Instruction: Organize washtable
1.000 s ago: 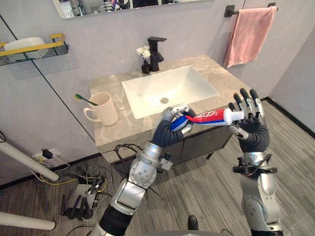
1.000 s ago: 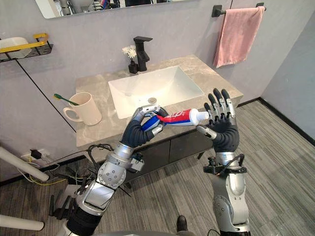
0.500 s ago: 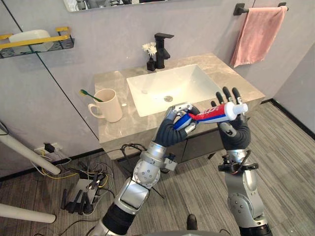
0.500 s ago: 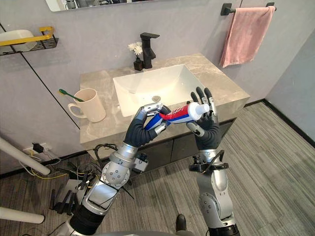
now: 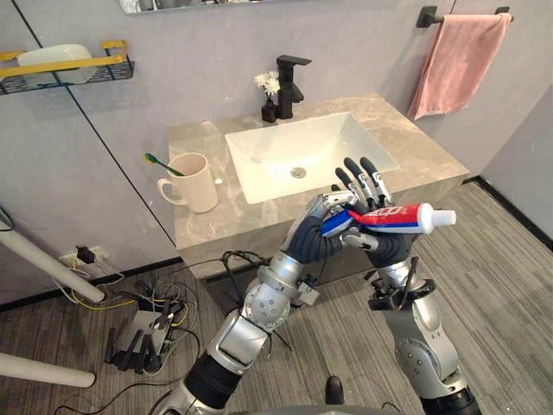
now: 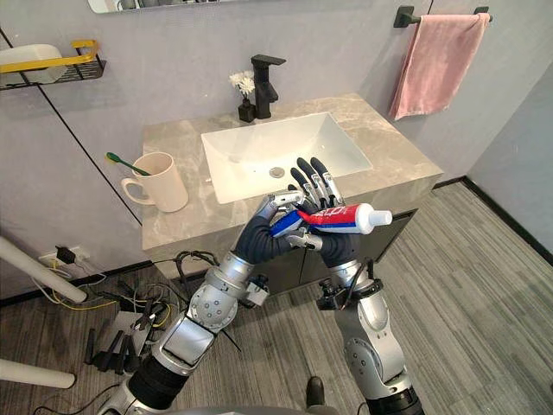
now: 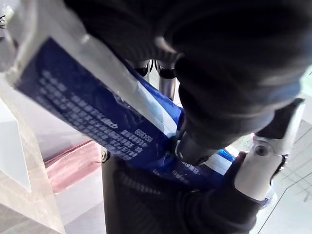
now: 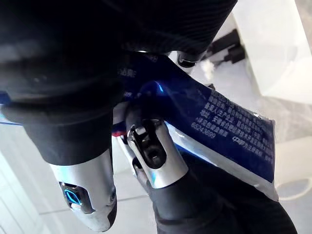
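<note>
A red, white and blue toothpaste tube [image 5: 393, 216] hangs level in the air in front of the marble washtable [image 5: 207, 226], its white cap pointing right. My left hand [image 5: 309, 240] is shut on the tube's flat blue end [image 7: 97, 117]. My right hand [image 5: 386, 246] is open, fingers straight up behind the tube's middle and thumb under it. The tube's blue back [image 8: 229, 129] lies close against that hand. A cream mug [image 5: 193, 182] with a green toothbrush [image 5: 156, 160] stands on the counter's left part.
A white sink [image 5: 259, 138] fills the counter's middle, with a black faucet [image 5: 289, 79] and a small flower vase [image 5: 270, 97] behind it. A pink towel [image 5: 454, 59] hangs on the back wall, right of the sink. A wire shelf [image 5: 65, 67] is on the left part of the back wall.
My right hand has slid left along the tube toward the left hand, from the cap to the middle. The camera has shifted as well.
</note>
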